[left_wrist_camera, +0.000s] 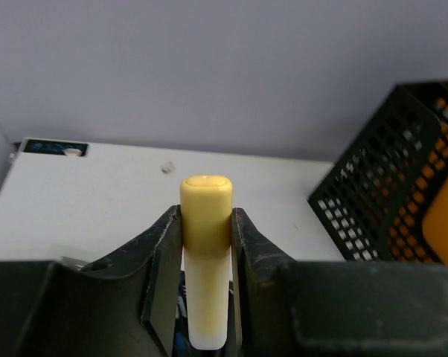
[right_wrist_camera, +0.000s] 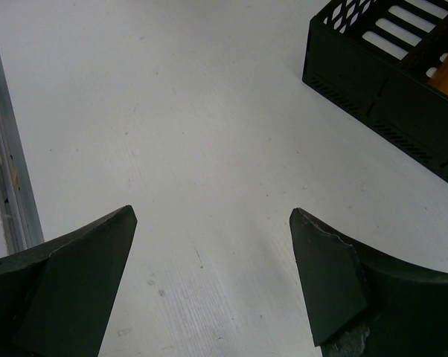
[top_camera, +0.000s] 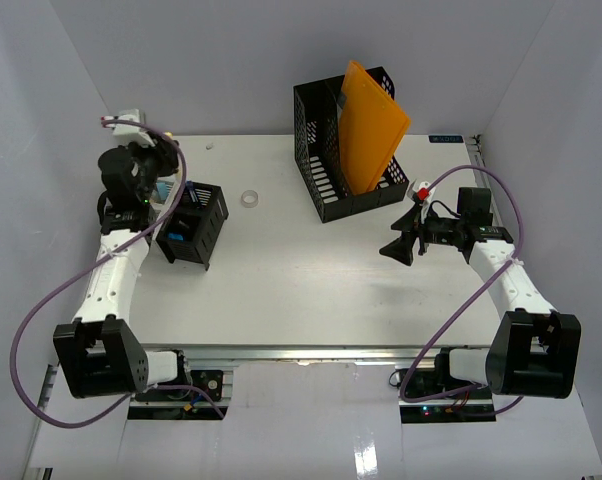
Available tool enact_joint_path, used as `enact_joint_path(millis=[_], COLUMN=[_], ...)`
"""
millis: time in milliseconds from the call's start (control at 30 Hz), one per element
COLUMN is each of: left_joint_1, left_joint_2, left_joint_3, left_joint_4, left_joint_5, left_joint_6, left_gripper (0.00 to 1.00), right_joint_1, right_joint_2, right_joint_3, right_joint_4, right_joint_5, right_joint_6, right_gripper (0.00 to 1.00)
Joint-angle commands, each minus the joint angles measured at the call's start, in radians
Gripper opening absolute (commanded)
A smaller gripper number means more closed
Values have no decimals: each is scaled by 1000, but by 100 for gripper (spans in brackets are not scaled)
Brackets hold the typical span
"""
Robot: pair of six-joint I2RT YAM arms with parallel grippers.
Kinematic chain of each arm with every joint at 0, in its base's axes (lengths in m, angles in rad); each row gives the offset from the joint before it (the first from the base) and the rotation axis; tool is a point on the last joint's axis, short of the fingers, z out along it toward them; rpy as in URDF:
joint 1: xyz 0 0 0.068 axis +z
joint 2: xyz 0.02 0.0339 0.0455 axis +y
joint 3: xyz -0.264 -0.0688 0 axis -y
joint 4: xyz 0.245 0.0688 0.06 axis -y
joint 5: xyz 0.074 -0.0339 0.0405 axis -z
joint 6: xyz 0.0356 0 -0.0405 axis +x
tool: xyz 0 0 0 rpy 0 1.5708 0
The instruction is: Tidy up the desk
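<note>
Filling most of the overhead view, the white desk (top_camera: 301,290) lies flat between pale grey walls (top_camera: 281,60) on three sides, with a metal rail (top_camera: 311,352) along its near edge. At its far left corner, the left gripper (left_wrist_camera: 207,219) is clenched on a pale yellow stick (left_wrist_camera: 206,201), just by a small black mesh box (top_camera: 196,235). On the right, the right gripper (right_wrist_camera: 213,216) hangs with its fingers spread wide over bare tabletop, near a black mesh file holder (top_camera: 326,150) in which an orange folder (top_camera: 371,125) leans. A small ring (top_camera: 248,199) lies between the two containers.

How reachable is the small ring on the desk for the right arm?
Probably reachable: the right gripper is open and empty, and only bare desk lies between it and the ring.
</note>
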Motion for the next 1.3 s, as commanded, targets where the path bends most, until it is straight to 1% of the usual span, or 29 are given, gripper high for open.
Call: enact_joint_path(millis=[0, 100, 200, 333, 400, 600, 800, 1033, 1133, 1267], left_joint_1=[80, 131, 146, 164, 168, 170, 188, 197, 197, 196], left_joint_2=[56, 98, 133, 163, 178, 235, 250, 273, 285, 301], left_joint_3=[-50, -48, -39, -51, -46, -68, -123, -141, -149, -152], left_joint_4=[160, 209, 232, 296, 312, 342, 381, 379, 380, 383], left_joint_5=[17, 4, -8, -84, -93, -97, -97, -81, -77, -51], left_joint_6=[-113, -125, -108, -97, -85, -77, -76, -61, -54, -55], left_gripper=[0, 0, 0, 0, 0, 0, 0, 0, 1, 5], right_joint_1=[-4, -5, -5, -5, -5, -5, -6, -7, -9, -9], right_joint_2=[-7, -7, -4, 4, 7, 14, 21, 22, 22, 23], right_joint_3=[1, 2, 1, 2, 4, 7, 5, 5, 4, 4], right_joint_4=[-6, -7, -7, -9, -10, -9, -10, -10, -11, -11], right_joint_5=[-28, -27, -27, -22, -22, -20, -19, -20, -24, -27], right_joint_6=[-3, -5, -5, -6, -6, -6, -6, -6, -6, -7], right_gripper=[90, 90, 90, 90, 90, 90, 90, 90, 90, 90])
